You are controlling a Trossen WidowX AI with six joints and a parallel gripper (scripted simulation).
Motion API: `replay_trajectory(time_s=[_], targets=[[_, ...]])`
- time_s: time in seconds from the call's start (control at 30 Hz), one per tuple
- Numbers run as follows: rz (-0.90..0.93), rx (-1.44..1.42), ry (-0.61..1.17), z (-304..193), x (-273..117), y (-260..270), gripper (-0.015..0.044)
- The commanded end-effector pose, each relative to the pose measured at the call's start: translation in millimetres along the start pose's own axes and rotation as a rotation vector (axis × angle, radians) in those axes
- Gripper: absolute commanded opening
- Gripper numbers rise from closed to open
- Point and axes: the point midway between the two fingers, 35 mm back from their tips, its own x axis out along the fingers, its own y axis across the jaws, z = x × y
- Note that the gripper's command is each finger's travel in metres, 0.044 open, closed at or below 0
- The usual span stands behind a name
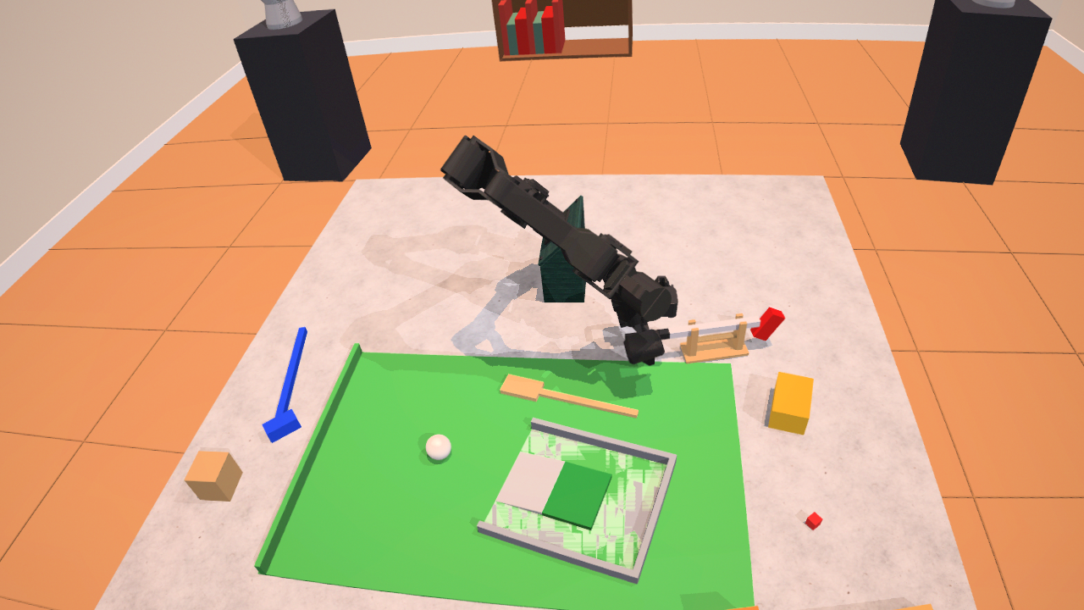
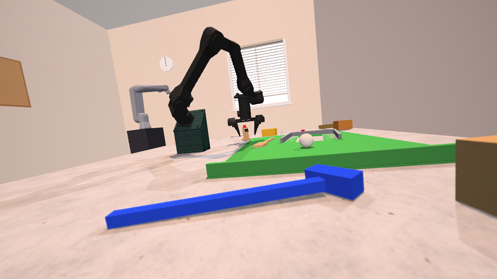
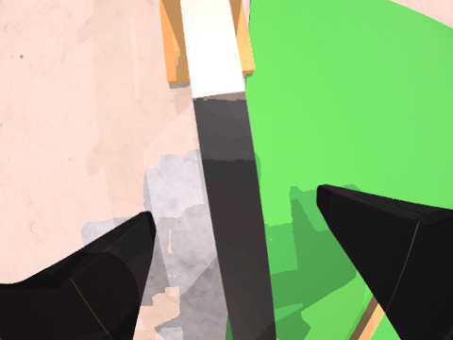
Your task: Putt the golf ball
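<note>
The red putter lies level across a wooden stand [image 1: 716, 352]. Its red head [image 1: 769, 324] is at the far end, with a white shaft [image 3: 212, 47] and a black grip [image 3: 231, 212]. My gripper [image 2: 247, 135] [image 3: 236, 208] is open and points down over the grip. In the wrist view the grip runs between the spread fingers, with a gap on each side. The top view hides the fingertips. The white ball [image 1: 438, 447] [image 2: 306, 140] rests on the green mat [image 1: 363, 523]. The pale ramp [image 1: 530, 481] leads up to the dark green raised square [image 1: 577, 493].
Grey walls [image 1: 606, 440] border three sides around the ramp. A wooden putter [image 1: 591, 402] [image 2: 263, 143] lies on the mat near the gripper. A blue putter [image 1: 291, 371] [image 2: 216, 199], a wooden block [image 1: 214, 475], a yellow block [image 1: 790, 402] and a red cube [image 1: 813, 520] are off the mat.
</note>
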Motion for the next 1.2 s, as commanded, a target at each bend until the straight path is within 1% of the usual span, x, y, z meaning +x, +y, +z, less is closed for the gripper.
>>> replay_trajectory(time_s=[0.0, 0.3, 0.53, 0.63, 0.73, 1.0, 1.17], targets=[[-0.001, 0.001, -0.001, 0, 0, 0, 0.0282], [-0.001, 0.001, -0.001, 0, 0, 0, 0.0046], [-0.001, 0.001, -0.001, 0, 0, 0, 0.0000], [-0.001, 0.001, -0.002, 3, -8, -2, 0.0000], [-0.001, 0.000, -0.004, 8, -25, -4, 0.0000], [0.001, -0.001, -0.006, 27, -92, -1, 0.0000], [0.001, -0.001, -0.006, 28, -98, 0, 0.0000]])
